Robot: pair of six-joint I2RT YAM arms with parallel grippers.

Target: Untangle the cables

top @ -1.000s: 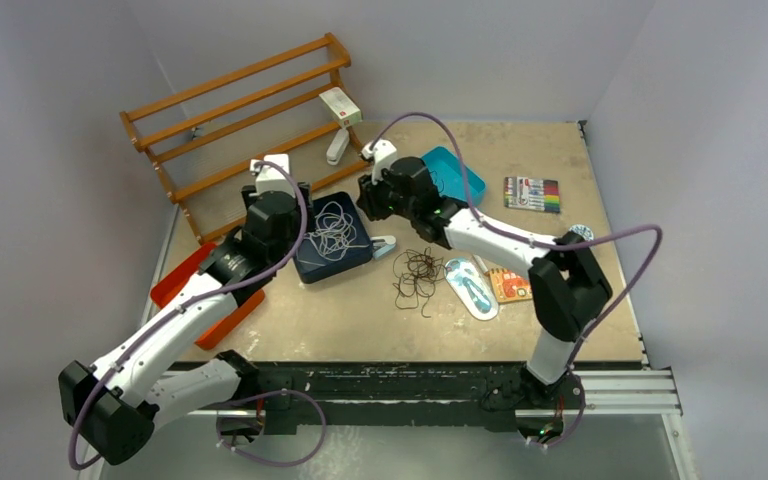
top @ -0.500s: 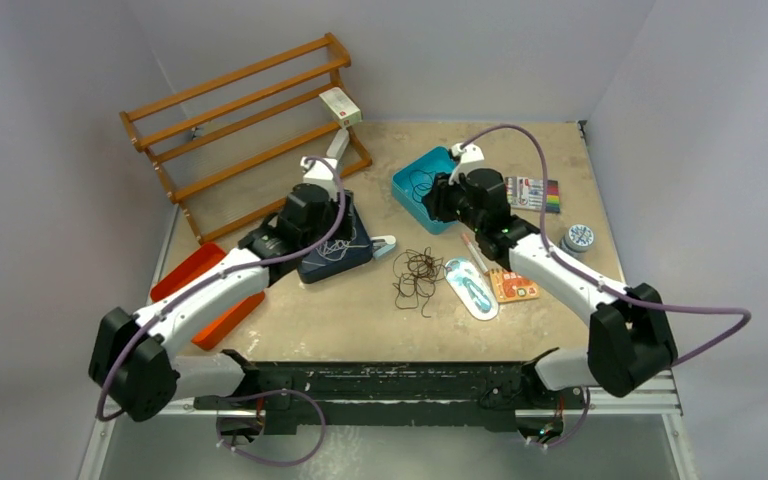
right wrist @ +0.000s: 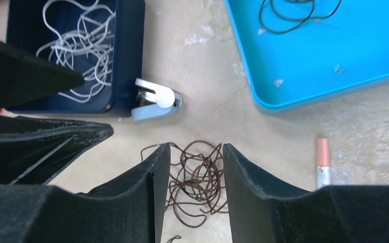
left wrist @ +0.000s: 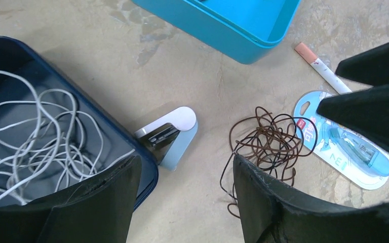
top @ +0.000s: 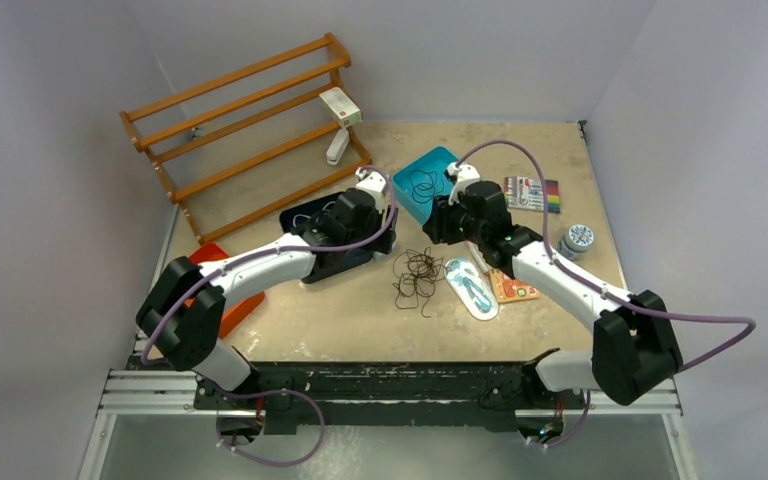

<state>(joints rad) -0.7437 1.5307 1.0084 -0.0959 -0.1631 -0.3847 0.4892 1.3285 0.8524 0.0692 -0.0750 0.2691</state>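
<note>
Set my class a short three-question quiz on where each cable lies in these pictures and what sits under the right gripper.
1. True or false: the thin black cable lies inside the turquoise plastic tray.
2. Which cable lies on the beige tabletop directly below the open right gripper?
3. The thin white cable lies: A) in that turquoise tray; B) in the dark navy tray; C) on the tabletop.
Key: 1 true; 2 the thin dark brown cable; 3 B.
</note>
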